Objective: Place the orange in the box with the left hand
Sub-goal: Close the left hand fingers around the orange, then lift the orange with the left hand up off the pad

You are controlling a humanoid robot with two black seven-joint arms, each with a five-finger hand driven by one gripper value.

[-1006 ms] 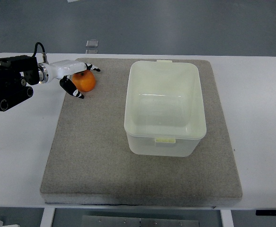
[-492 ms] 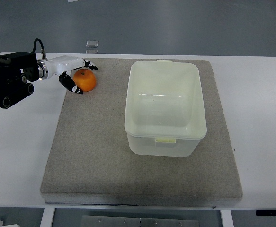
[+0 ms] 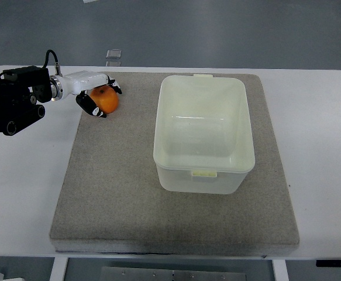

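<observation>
The orange [image 3: 106, 99] lies on the far left corner of the grey mat [image 3: 117, 193]. My left hand [image 3: 109, 102] reaches in from the left edge, white with black fingertips. Its fingers [image 3: 116, 89] curl over the far side of the orange and the thumb [image 3: 98, 111] presses its near side, so the hand is shut on it. The orange still rests on the mat. The pale plastic box [image 3: 158, 140] stands open and empty on the mat, to the right of the orange. The right arm is out of view.
The black forearm [image 3: 12, 108] of the left arm lies over the white table [image 3: 24, 193] at the left. A small clear object [image 3: 114, 54] stands at the table's back edge, behind the mat.
The hand drew back slightly from the orange, then came in again and its fingers closed tighter around it. The orange and the box stayed where they were.
</observation>
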